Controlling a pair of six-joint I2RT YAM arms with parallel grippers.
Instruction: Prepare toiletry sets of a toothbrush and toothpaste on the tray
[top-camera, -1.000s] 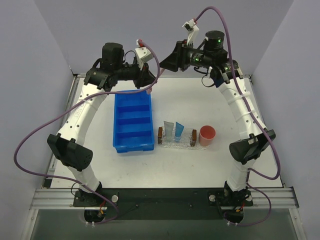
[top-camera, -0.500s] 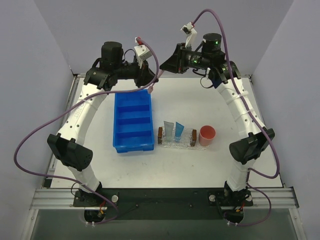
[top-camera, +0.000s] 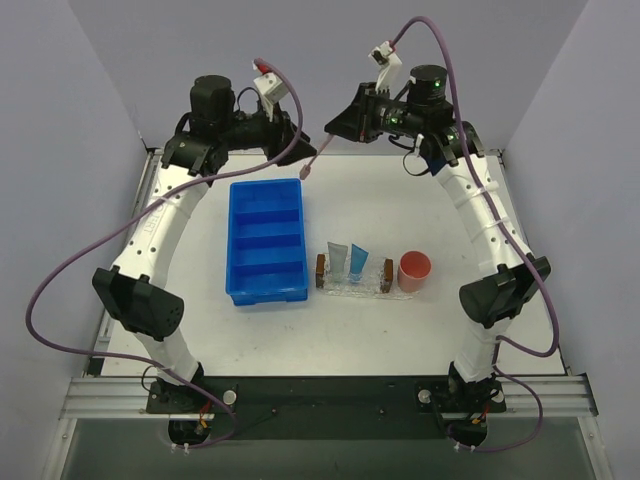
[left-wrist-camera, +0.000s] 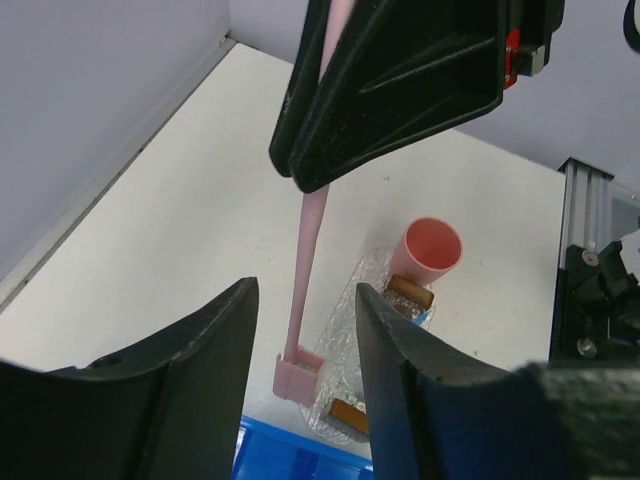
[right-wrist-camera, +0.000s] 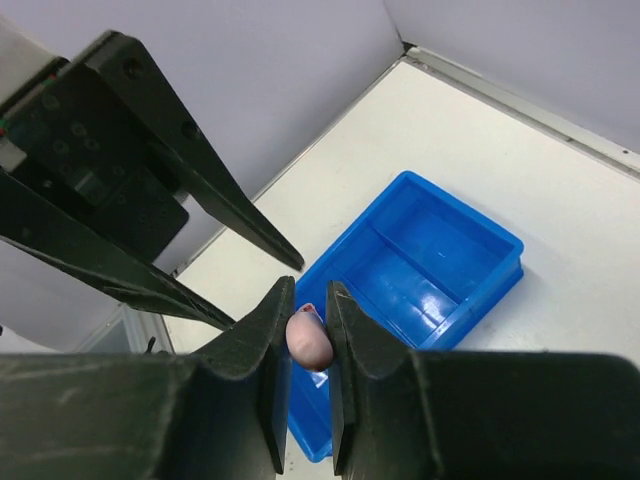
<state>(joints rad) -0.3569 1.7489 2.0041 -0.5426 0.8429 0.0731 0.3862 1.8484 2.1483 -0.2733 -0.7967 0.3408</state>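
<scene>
My right gripper (top-camera: 333, 128) is shut on one end of the pink-lilac toothbrush (top-camera: 315, 158) and holds it high above the back of the table, its head hanging down. The wrist view shows that end pinched between the jaws (right-wrist-camera: 308, 338). My left gripper (top-camera: 292, 135) is open just left of it. In the left wrist view the toothbrush (left-wrist-camera: 308, 250) hangs between my spread fingers (left-wrist-camera: 215, 340), untouched. The clear tray (top-camera: 352, 287) holds a pale grey-blue toothpaste tube (top-camera: 338, 260) and a brighter blue toothpaste tube (top-camera: 358, 262).
A blue compartmented bin (top-camera: 266, 240) lies left of the tray, below both grippers. A round pink cup (top-camera: 414, 270) stands right of the tray. Grey walls close in the back and sides.
My left gripper has opened and let go of the toothbrush. My right gripper has taken hold of the toothbrush, which now hangs a little further right.
</scene>
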